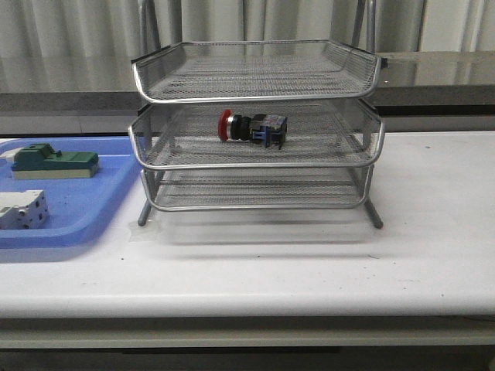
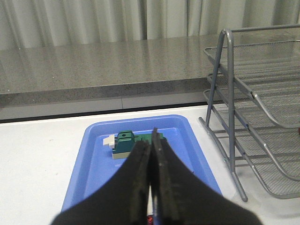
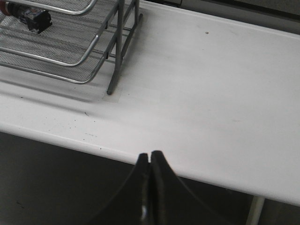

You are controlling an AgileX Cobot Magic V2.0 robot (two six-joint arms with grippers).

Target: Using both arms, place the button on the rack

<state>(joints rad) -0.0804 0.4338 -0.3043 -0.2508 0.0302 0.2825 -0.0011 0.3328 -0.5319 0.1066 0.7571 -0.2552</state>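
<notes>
- Both hands are clenched on nothing: the left hand hangs over the blue tray, the right hand over the bench edge.
- The button lies on its side in the middle tier of the rack, so the placing looks done.
- What seems left is to keep both arms well apart from the rack frame and avoid nudging it.
- Only the front view shows the button's whole red cap and the white-grey block; neither arm appears there.
- The left wrist view shows just the green block and the rack's side; the right wrist view catches the button's dark end.
</notes>
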